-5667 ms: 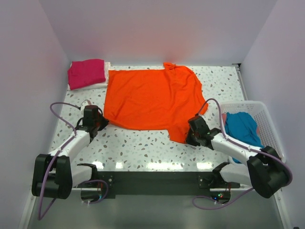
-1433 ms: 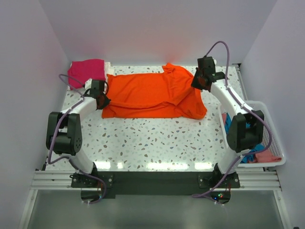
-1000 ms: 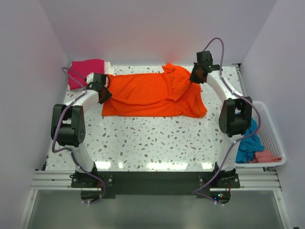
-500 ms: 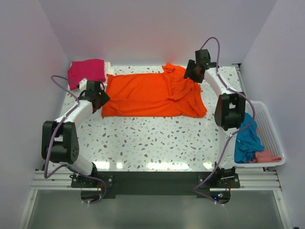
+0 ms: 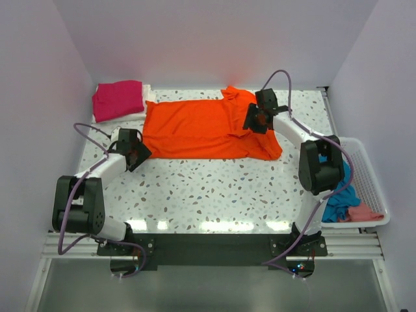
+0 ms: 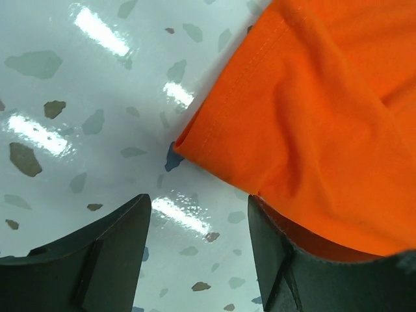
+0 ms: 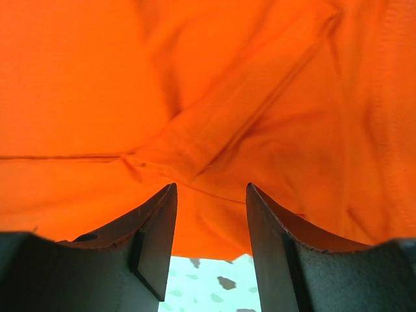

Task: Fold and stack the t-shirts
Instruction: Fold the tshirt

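my left gripper (image 6: 198, 208) is let go, its two fingers spread wide with only shiny table between them. it sits low at the near left corner of the orange t-shirt (image 5: 195, 127), and one finger covers a bit of the cloth's edge. my right gripper (image 7: 211, 195) is spread too and grabs nothing. it hangs right over the wrinkly right part of the same shirt. i cannot tell if its fingers touch the cloth.

the orange t-shirt lies as a wide strip across the back half of the table (image 5: 214, 188), with its right end bunched up. the table is white with little grey flecks, and it is so glossy that the lights shine off it in bright patches. plain pale purple walls (image 5: 214, 45) close in the back and both sides.

in the back left corner a pink t-shirt (image 5: 118, 99) lies folded on top of a white t-shirt (image 5: 148, 96), just beside the orange one's left end. at the right edge a white basket (image 5: 372, 185) holds a teal t-shirt (image 5: 338, 196) and a salmon t-shirt (image 5: 361, 213) in a heap. my right arm (image 5: 318, 162) stands in front of the basket and hides part of the teal one.
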